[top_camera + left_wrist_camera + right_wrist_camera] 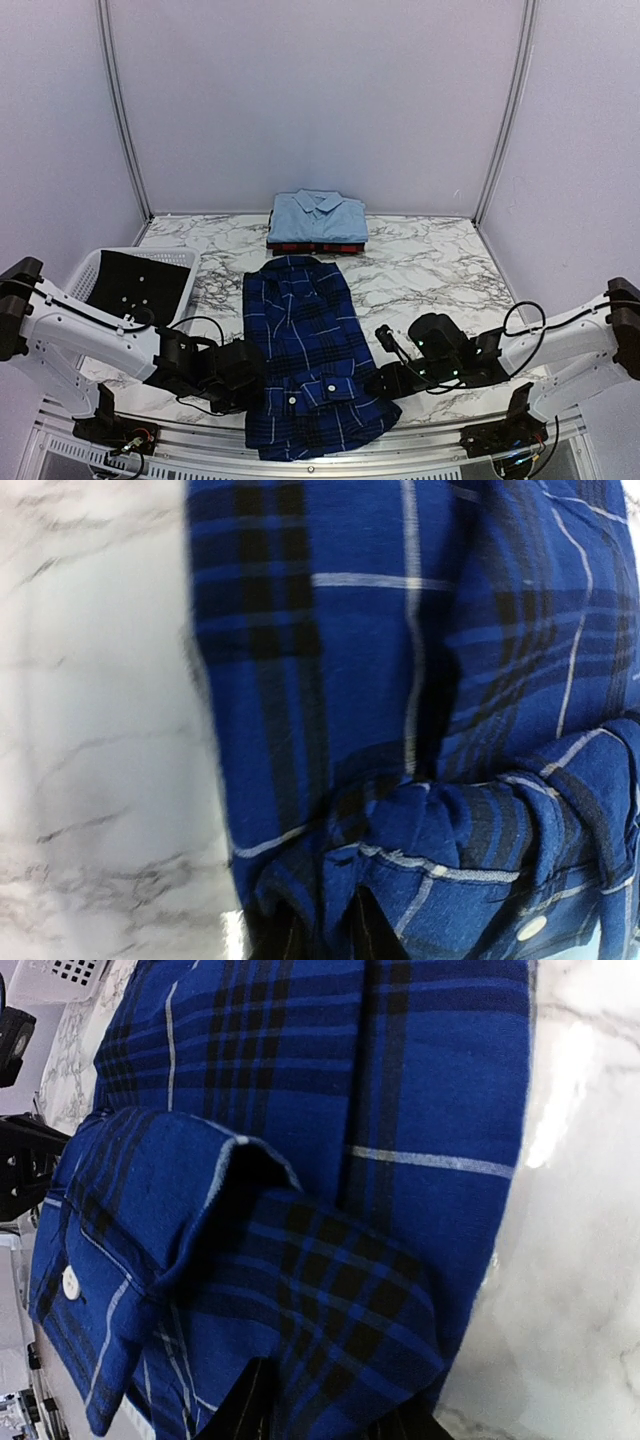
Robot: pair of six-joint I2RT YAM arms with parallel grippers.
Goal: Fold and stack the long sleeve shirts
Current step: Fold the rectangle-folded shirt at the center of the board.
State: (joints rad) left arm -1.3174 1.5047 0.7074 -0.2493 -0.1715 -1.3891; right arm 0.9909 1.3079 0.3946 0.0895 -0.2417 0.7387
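The navy blue plaid shirt [305,350] lies lengthwise on the marble table, collar away from me, with a buttoned cuff [318,392] folded across its near end. My left gripper [262,375] is at the shirt's lower left edge, slightly open at a bunched fold of the plaid cloth [400,820]. My right gripper [385,380] is at the lower right edge; its fingers [250,1405] stand apart with the shirt's edge [340,1290] lying between them. At the back, the folded light blue shirt [318,215] rests on the folded red-and-black plaid shirt [315,246].
A white slotted basket [100,262] with something black [140,285] in it stands at the left edge. The table [430,260] is walled on three sides. Cables loop near both arms.
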